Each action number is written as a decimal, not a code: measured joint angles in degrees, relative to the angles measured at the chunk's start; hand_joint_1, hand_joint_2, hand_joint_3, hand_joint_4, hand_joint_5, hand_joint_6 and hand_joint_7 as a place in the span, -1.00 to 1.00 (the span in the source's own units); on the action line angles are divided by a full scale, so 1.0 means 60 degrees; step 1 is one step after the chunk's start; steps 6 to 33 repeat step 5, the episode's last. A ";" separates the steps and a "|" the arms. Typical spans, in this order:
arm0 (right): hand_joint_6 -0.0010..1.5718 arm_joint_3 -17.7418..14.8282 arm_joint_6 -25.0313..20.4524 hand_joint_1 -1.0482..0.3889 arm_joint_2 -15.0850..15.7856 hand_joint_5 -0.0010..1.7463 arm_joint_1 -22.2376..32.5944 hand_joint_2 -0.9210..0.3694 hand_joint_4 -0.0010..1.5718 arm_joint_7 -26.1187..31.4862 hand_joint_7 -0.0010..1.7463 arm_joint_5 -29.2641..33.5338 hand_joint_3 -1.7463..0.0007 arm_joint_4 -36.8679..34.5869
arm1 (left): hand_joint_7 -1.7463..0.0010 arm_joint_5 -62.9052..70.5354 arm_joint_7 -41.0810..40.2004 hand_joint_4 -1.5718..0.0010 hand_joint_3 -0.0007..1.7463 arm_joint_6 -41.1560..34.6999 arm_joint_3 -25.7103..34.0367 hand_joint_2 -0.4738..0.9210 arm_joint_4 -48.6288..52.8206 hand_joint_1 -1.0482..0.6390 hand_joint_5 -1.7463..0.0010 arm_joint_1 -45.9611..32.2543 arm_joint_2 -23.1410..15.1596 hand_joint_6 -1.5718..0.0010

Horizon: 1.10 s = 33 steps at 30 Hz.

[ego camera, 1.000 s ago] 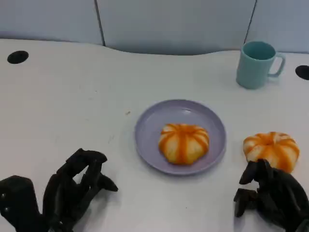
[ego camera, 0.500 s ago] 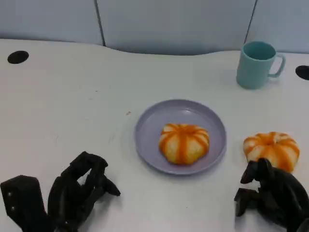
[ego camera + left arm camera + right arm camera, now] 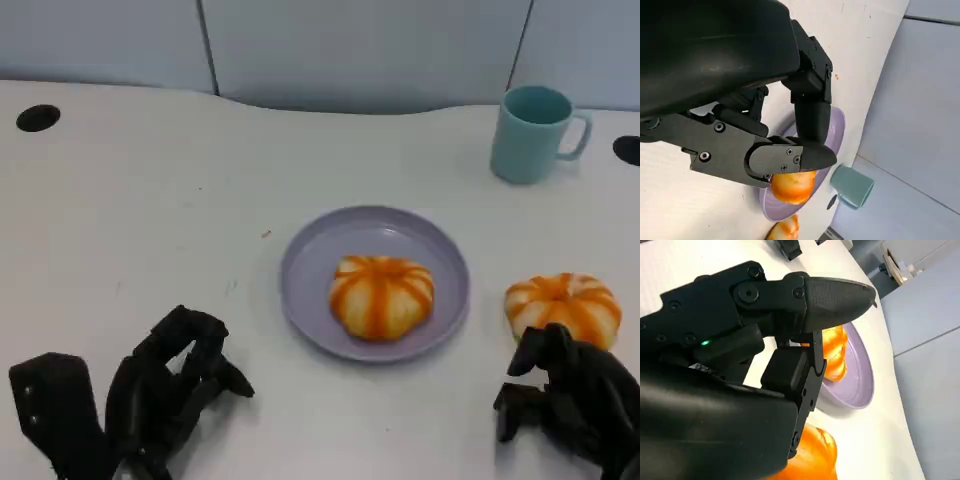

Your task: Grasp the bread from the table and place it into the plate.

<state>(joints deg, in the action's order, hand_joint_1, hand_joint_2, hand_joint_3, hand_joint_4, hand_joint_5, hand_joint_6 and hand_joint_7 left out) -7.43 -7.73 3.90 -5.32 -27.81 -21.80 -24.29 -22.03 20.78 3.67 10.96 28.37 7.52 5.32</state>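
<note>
White table [image 3: 150,180] with grey wall panels behind. Right robot hand [image 3: 565,400] sits at the near right edge, fingers curled in with nothing in them, just short of the loose bread [image 3: 564,308]; whether the fingertips touch it is hard to tell. Bread on the table is a round bun, pale with orange stripes running from the centre like a pumpkin, lying right of the plate [image 3: 310,240], apart from it. Its near edge is hidden behind the right robot hand; in the right wrist view it is cut off by the frame and the hand shell. Second bread [image 3: 381,295], same look, already lies in the lilac plate. Left robot hand [image 3: 160,385] rests low at the near left, fingers bent inward and holding nothing, well apart from the plate. Teal mug [image 3: 533,133] stands at the far right.
</note>
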 measured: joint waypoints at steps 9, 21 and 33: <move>0.60 -0.0011 -0.0088 -0.18 0.0000 0.30 -0.0015 -1.00 0.73 0.0073 0.12 -0.0001 0.47 0.0032 | -1.00 0.0000 0.0019 0.05 -0.57 -0.0026 -0.0007 1.00 -0.0001 -0.50 -1.00 0.0004 -0.0002 0.40; 0.60 -0.0011 -0.0088 -0.18 0.0000 0.30 -0.0015 -1.00 0.73 0.0073 0.12 -0.0001 0.47 0.0032 | -1.00 0.0000 0.0019 0.05 -0.57 -0.0026 -0.0007 1.00 -0.0001 -0.50 -1.00 0.0004 -0.0002 0.40; 0.60 -0.0011 -0.0088 -0.18 0.0000 0.30 -0.0015 -1.00 0.73 0.0073 0.12 -0.0001 0.47 0.0032 | -1.00 0.0000 0.0019 0.05 -0.57 -0.0026 -0.0007 1.00 -0.0001 -0.50 -1.00 0.0004 -0.0002 0.40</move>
